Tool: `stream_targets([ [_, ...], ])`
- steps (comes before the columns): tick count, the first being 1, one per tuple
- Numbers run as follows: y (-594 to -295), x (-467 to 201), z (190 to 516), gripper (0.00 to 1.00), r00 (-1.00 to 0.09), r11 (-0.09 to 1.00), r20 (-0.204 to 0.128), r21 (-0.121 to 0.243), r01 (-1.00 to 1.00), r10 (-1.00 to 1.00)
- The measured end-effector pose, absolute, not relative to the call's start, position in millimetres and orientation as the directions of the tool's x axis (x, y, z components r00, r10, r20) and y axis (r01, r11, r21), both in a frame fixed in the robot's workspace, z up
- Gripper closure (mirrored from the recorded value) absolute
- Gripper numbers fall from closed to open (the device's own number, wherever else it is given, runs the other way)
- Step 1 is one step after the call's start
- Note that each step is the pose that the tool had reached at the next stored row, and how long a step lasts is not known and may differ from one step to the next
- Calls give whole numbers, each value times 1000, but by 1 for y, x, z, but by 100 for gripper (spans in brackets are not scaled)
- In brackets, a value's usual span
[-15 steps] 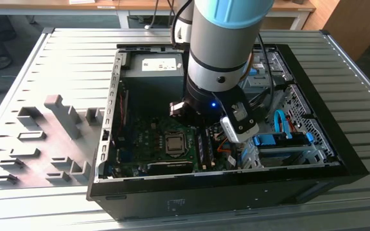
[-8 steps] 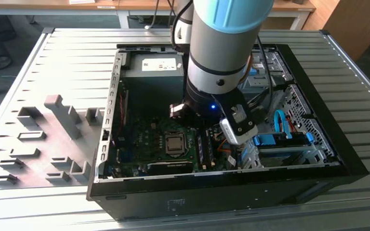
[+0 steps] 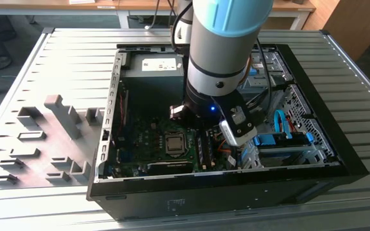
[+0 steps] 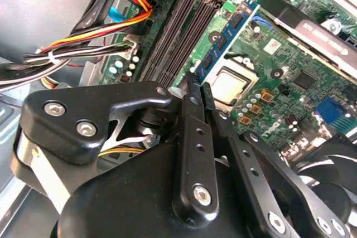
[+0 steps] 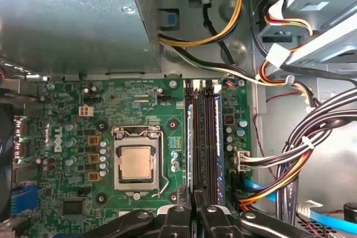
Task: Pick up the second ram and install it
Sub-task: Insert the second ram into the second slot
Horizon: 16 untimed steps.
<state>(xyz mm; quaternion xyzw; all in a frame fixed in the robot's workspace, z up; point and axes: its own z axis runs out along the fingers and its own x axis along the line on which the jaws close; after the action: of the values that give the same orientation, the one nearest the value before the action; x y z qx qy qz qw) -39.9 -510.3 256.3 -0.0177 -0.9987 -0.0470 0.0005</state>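
Inside the open case [image 3: 339, 159], under the arm [image 3: 220, 57], the gripper [image 4: 199, 83] is low over the board [image 5: 67, 104], at the near end of the memory slots. Its two fingers [image 4: 189, 137] are drawn close together, with only a thin gap, and the near end of the ram [image 4: 228, 40] runs into this gap, so I judge that the gripper is clenched on the ram. In the first wrist view the same thin blue edge of the ram [image 5: 189, 149] leads straight into the gripper [image 5: 193, 209]. The ram is held upright above the slots, and another ram already stands in the slot farther from the CPU [image 4: 228, 85]. Further out, a bundle of cables [image 4: 111, 32] lies beside the slots, apart from the fingers. As I judge it, the picking up is done but the ram is not yet placed in its slot. It is still to be pressed down. The gripper is not yet released.
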Motion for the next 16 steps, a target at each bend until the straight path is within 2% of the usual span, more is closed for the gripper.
stream_targets([
  [16,-510,-40,249,86,-999,995,3,94,35,35],
])
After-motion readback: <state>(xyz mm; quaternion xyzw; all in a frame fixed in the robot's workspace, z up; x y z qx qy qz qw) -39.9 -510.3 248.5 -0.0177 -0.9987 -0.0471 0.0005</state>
